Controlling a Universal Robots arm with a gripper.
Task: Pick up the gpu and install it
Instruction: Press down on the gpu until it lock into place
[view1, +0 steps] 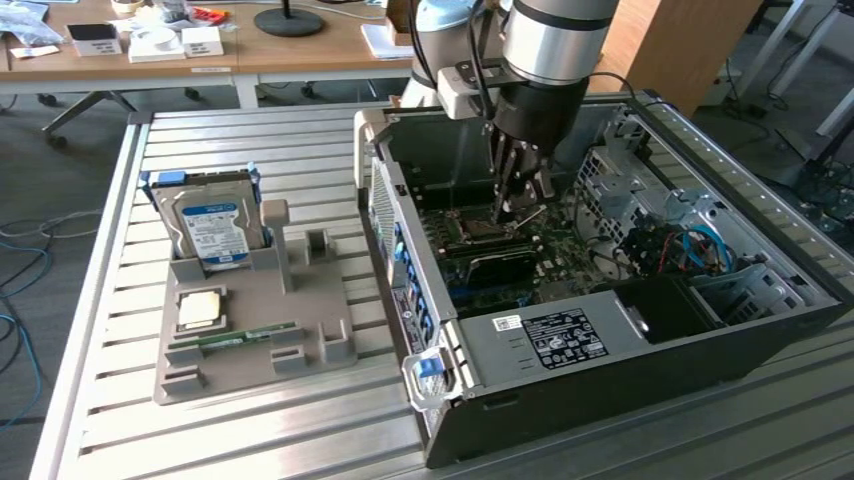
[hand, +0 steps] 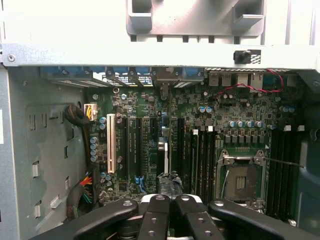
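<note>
Hard drive (view1: 211, 225) and RAM (view1: 248, 338) sit on the counter (view1: 107, 300). Case (view1: 641, 340) walls surround the closed fingers (hand: 155, 217). The gpu (view1: 497, 265) stands dark, on edge.

The gripper's (view1: 518, 205) fingertips sit low inside the computer case (view1: 747, 330), too small to read; the arm (view1: 554, 45) is cut off at twelve o'clock in the exterior view

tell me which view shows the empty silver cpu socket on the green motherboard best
The wrist view: the silver-framed CPU socket faces the camera, unobstructed. In the exterior view the socket is seen at an angle, beside the gripper.
</note>
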